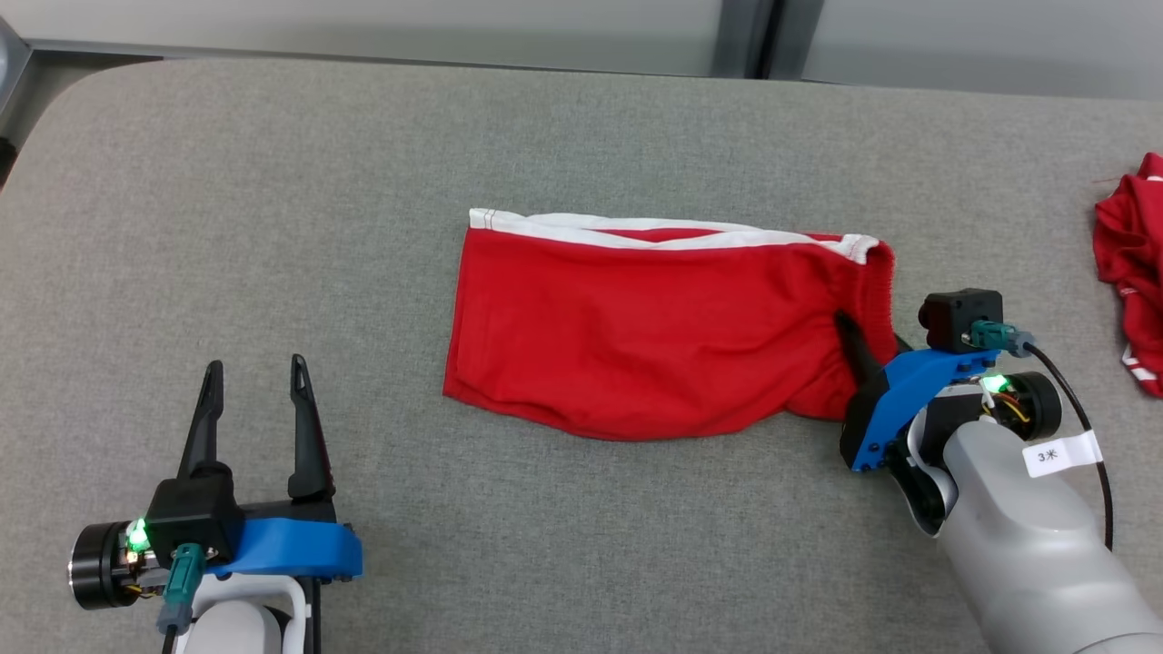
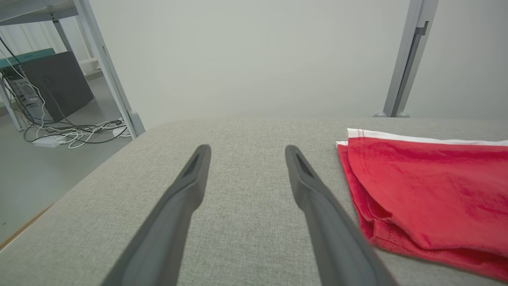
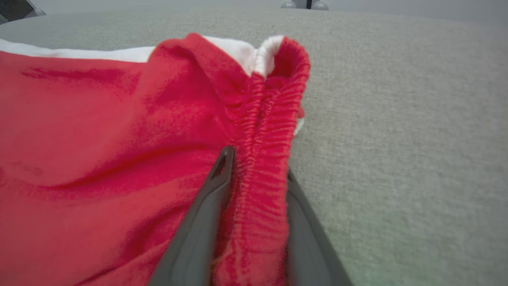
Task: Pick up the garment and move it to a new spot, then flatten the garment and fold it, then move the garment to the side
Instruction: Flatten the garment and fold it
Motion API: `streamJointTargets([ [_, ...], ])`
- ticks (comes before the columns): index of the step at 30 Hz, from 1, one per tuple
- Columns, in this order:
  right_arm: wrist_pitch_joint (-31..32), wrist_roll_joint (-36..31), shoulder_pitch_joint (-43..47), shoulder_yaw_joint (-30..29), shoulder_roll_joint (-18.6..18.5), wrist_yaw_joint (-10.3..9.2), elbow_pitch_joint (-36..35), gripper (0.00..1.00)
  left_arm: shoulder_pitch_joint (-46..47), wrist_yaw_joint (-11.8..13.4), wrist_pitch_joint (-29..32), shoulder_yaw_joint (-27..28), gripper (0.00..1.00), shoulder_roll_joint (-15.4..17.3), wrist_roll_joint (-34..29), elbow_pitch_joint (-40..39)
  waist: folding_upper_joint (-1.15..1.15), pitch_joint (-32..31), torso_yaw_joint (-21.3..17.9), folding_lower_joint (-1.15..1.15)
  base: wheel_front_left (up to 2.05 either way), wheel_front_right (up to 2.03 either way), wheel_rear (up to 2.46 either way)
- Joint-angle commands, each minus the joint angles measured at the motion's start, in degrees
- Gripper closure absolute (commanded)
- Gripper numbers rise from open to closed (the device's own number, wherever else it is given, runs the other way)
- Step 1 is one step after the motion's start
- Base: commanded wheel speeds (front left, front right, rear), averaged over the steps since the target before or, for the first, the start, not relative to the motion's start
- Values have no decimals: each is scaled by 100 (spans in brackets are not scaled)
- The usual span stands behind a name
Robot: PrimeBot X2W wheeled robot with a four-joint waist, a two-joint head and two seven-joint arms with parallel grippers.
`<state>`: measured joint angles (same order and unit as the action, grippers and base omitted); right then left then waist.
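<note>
While the garment [image 1: 654,327], a pair of red shorts with white trim, lies across the middle of the grey worktop [image 1: 273,163], its right end is held by one arm. The waistband end is gathered and slightly raised. The rest of the cloth lies flat, with soft creases near the grip.

Right claw [image 1: 872,343]: in the head view one finger is seen on top of the red cloth, the other hidden behind the elastic band. From the right wrist, the ruched waistband is seen squeezed between both fingers [image 3: 214,206], with cloth touching each. It is noted as pinching the waistband.

Left claw [image 1: 256,365]: spread wide with nothing between the fingers, low at the near left, well apart from the garment. From the left wrist, the left edge of the shorts is seen beside the nearer finger, with several layers stacked there.

A second heap of red cloth [image 1: 1131,272] is noted at the right edge of the worktop, apart from the shorts.

Step, as judged: the stacked layers and squared outline suggest the folding is done, so the grip is read as the start of the move to the side. A first pick-up cannot be ruled out.

Next move, as judged: all layers must be caught in the pinch. A low lift or drag is called for, so the fold is not shaken open. Only one end is held, so the free end may trail and open. Support from the left claw at the far edge may be wanted.
</note>
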<state>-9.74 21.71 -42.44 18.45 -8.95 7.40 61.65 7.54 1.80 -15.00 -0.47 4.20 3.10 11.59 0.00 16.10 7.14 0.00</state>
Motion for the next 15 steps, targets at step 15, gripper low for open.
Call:
streamJointTargets([
  [15,390,1259,333,731,-1475,10,-333,100,-377,-51,-24,233,0,67,-11,-12,0,-589,-471,0,0,0,0],
])
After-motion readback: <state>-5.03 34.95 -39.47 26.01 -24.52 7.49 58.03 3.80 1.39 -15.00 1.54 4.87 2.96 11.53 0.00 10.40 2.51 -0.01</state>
